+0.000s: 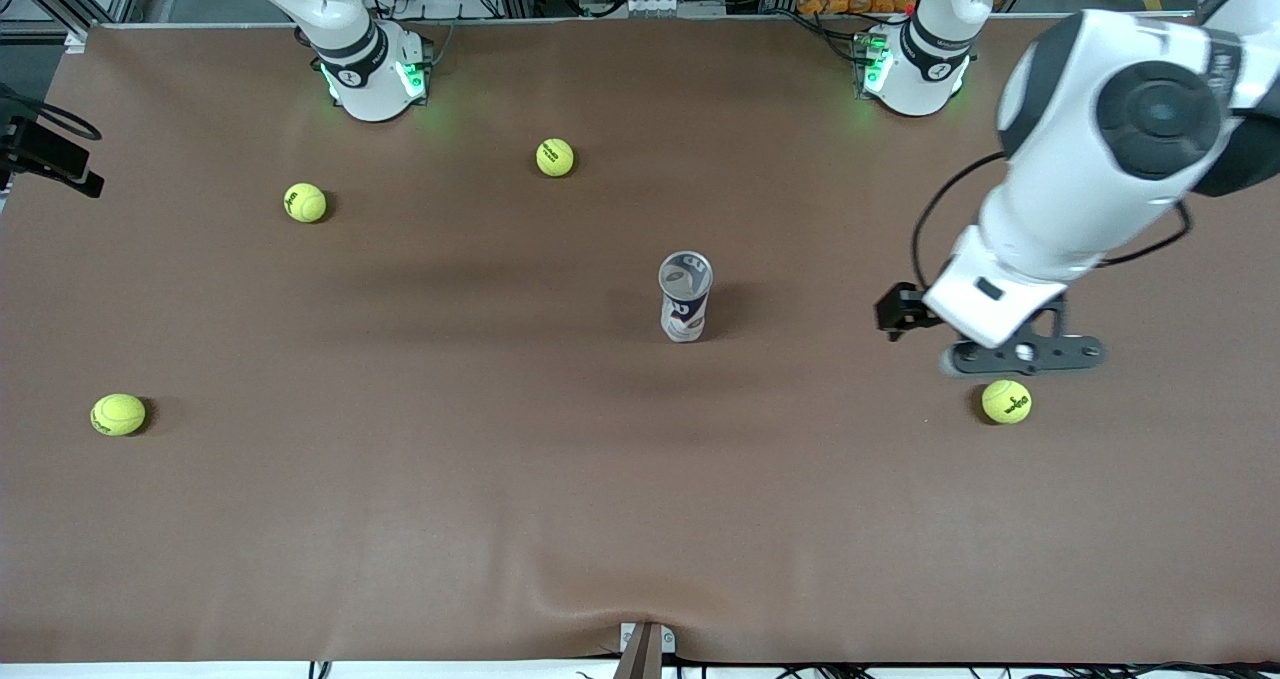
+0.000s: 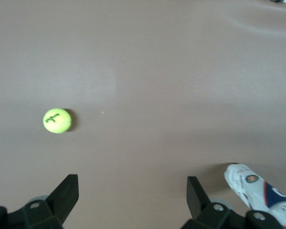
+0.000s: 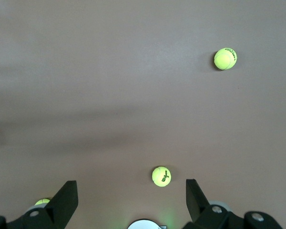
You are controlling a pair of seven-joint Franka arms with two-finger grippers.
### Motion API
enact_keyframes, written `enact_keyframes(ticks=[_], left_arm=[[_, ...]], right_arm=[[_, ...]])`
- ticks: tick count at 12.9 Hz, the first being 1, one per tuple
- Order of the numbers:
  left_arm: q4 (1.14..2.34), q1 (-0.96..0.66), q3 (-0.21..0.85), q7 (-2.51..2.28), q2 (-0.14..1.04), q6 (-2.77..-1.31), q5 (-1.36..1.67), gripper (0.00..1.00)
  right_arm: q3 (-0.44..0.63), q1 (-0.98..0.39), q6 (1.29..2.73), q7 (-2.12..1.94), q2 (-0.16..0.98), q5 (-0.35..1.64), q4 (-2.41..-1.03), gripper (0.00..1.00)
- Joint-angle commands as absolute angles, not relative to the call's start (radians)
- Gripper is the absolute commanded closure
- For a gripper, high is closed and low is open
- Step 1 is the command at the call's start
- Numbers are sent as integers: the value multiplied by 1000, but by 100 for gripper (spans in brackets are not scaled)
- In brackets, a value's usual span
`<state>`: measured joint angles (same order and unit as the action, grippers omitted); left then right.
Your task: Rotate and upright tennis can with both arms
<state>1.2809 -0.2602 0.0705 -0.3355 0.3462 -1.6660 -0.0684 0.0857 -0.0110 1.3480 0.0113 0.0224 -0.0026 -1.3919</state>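
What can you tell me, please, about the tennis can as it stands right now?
The tennis can is a slim tube with a white-and-navy label and a silvery rim around its open top. It stands upright on the brown table cover near the middle, touched by nothing; neither gripper holds it.

Front camera hung high, facing the arms' bases, took in the whole table (image 1: pixel 300 519), both wrist cameras stared straight down from well above, left wrist and front views shared the can (image 1: pixel 685 296) (image 2: pixel 260 191).
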Motion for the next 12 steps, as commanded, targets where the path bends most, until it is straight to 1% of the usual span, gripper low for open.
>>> enact_keyframes(ticks=[1, 4, 7, 10, 12], left_arm=[[1292, -157, 83, -150, 304, -1651, -78, 0], [1310, -51, 103, -42, 253, -1605, -78, 0], [1340, -31, 100, 12, 186, -1574, -72, 0], [1454, -11, 66, 14, 80, -1565, -31, 0], [1523, -11, 58, 12, 37, -1568, 14, 0]], right_arm=[[81, -8, 1338, 5, 21, -9, -1382, 0], [81, -5, 1328, 9, 20, -9, -1382, 0], [78, -8, 1327, 133, 17, -6, -1382, 0], [77, -11, 1328, 129, 18, -9, -1382, 0], [77, -11, 1328, 127, 18, -12, -1382, 0]])
